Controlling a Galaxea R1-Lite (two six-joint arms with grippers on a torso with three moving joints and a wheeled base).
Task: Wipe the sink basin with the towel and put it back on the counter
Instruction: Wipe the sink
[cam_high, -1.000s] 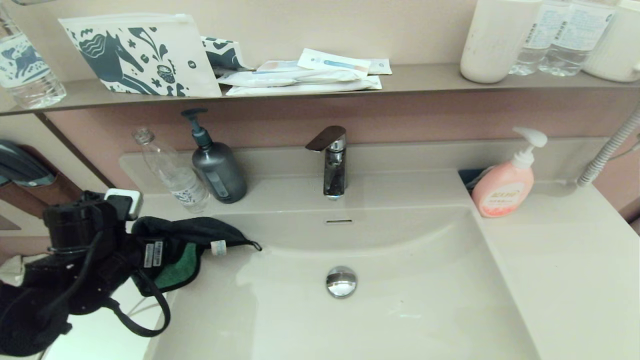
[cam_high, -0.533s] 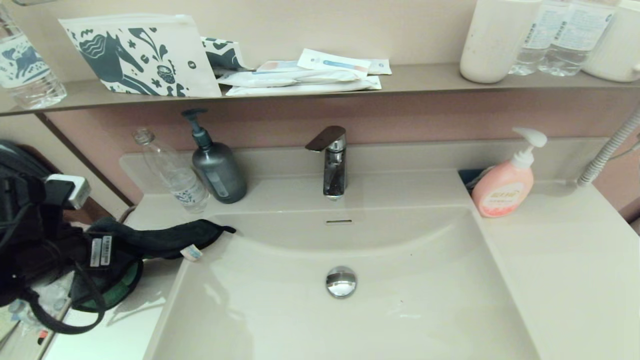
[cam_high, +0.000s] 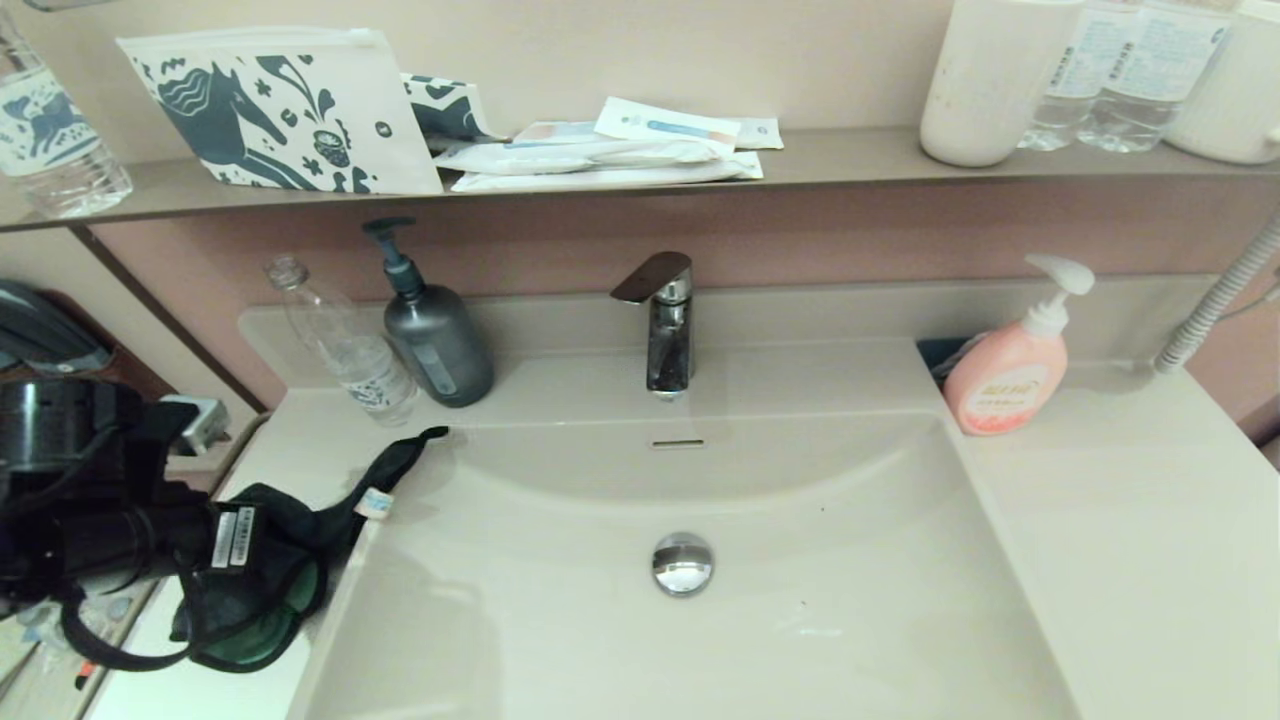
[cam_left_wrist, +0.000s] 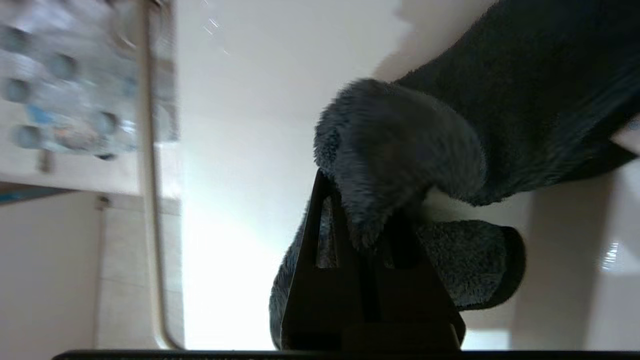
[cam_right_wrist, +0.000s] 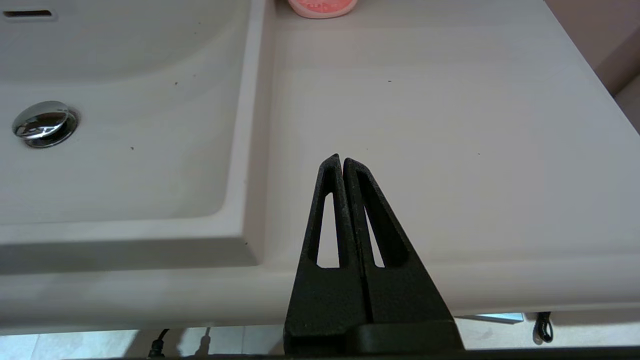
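The dark grey towel (cam_high: 285, 545) with green trim hangs bunched from my left gripper (cam_high: 250, 550) over the narrow left strip of the counter (cam_high: 300, 430), at the left rim of the sink basin (cam_high: 560, 640). One thin corner of the towel trails up toward the basin's back left corner. In the left wrist view the left gripper (cam_left_wrist: 367, 215) is shut on a fluffy fold of the towel (cam_left_wrist: 400, 150), which hides one fingertip. My right gripper (cam_right_wrist: 342, 160) is shut and empty above the front of the right counter (cam_right_wrist: 440, 125). The chrome drain plug (cam_high: 682, 563) and overflow slot (cam_high: 677, 442) are uncovered.
A faucet (cam_high: 660, 320) stands behind the basin. A grey pump bottle (cam_high: 432, 335) and a clear bottle (cam_high: 345, 345) stand at the back left, close to the towel. A pink soap dispenser (cam_high: 1010, 375) and a hose (cam_high: 1215, 300) are at the back right. The brown wall shelf (cam_high: 850, 160) holds pouches and bottles.
My left arm has moved the towel only a little, at about the same height, so it still hangs over the left counter strip. The right gripper shows no earlier view.
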